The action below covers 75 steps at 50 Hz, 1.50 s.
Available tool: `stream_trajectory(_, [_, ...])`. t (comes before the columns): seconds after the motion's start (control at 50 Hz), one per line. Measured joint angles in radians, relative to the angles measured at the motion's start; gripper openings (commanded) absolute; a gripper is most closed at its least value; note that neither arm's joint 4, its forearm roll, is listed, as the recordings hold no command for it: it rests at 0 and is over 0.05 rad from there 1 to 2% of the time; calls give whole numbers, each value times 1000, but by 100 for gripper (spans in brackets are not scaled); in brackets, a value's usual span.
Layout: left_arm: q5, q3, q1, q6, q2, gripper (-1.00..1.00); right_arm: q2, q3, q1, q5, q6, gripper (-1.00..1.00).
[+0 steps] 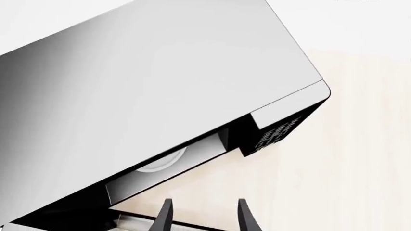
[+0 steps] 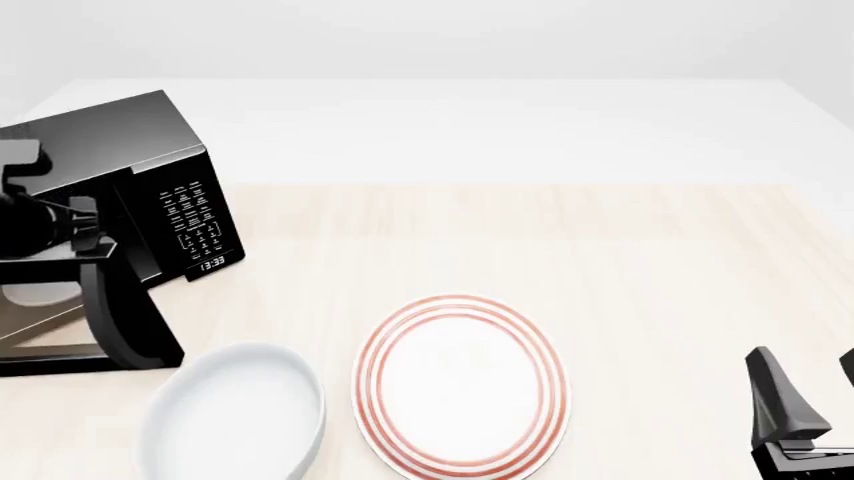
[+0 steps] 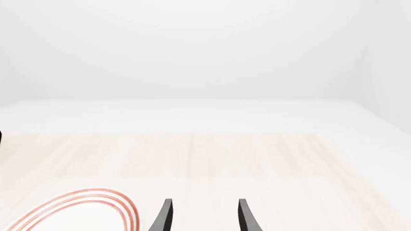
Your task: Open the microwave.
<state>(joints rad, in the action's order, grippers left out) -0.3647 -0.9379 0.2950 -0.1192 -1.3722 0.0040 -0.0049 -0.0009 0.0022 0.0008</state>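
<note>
The microwave [image 2: 120, 160] is a glossy black box at the far left of the table, with its white-lettered keypad [image 2: 198, 222] and clock facing me. Its door [image 2: 134, 320] stands swung out toward me. The left wrist view looks down on its top [image 1: 160, 86], and the gap shows the white turntable [image 1: 160, 161] and the keypad [image 1: 276, 132]. My left gripper [image 1: 205, 216] is open just above the top edge of the door, with nothing between its fingers. My right gripper [image 2: 807, 395] is open and empty at the near right, far from the microwave.
A white plate with red rings [image 2: 461, 385] lies at the near middle of the wooden table; its rim also shows in the right wrist view [image 3: 83, 209]. A white bowl [image 2: 234, 415] sits to its left, just in front of the open door. The left arm [image 2: 40, 222] reaches over the door.
</note>
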Motion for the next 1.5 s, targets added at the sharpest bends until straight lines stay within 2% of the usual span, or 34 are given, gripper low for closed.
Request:
stream_trajectory(0.44, [-16,34,9,-3,44,100,1,0,0,-1,0,100])
stream_trajectory(1.5, [-87,183,50,9,269,100,3,0,0,-3,0,100])
